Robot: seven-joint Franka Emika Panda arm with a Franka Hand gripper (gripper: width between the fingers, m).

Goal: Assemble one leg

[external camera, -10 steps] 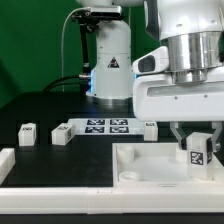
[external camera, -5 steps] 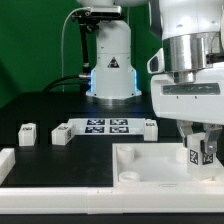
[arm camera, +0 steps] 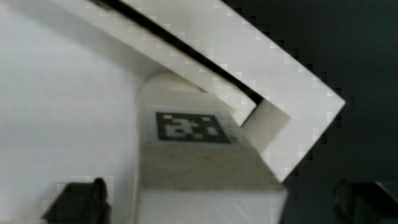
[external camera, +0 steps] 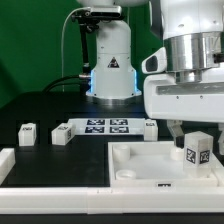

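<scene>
A leg [external camera: 197, 151], a small white block with a square marker facing the camera, stands a little tilted at the right end of the large white tray [external camera: 140, 166], against its rim. My gripper [external camera: 197, 136] hangs straight over the leg with its jaws on either side. In the wrist view the leg [arm camera: 196, 150] reaches into the tray's corner [arm camera: 270, 72], and a gap shows between it and each dark fingertip [arm camera: 75, 201]. The gripper is open and holds nothing.
Three more legs lie on the dark table: two at the exterior view's left [external camera: 27, 133] [external camera: 62, 133] and one behind the tray [external camera: 150, 126]. The marker board [external camera: 105, 125] lies between them. A white part [external camera: 6, 160] sits at the left edge. The robot base [external camera: 110, 65] stands behind.
The gripper's jaws spread apart. The leg has stayed in the tray's right end.
</scene>
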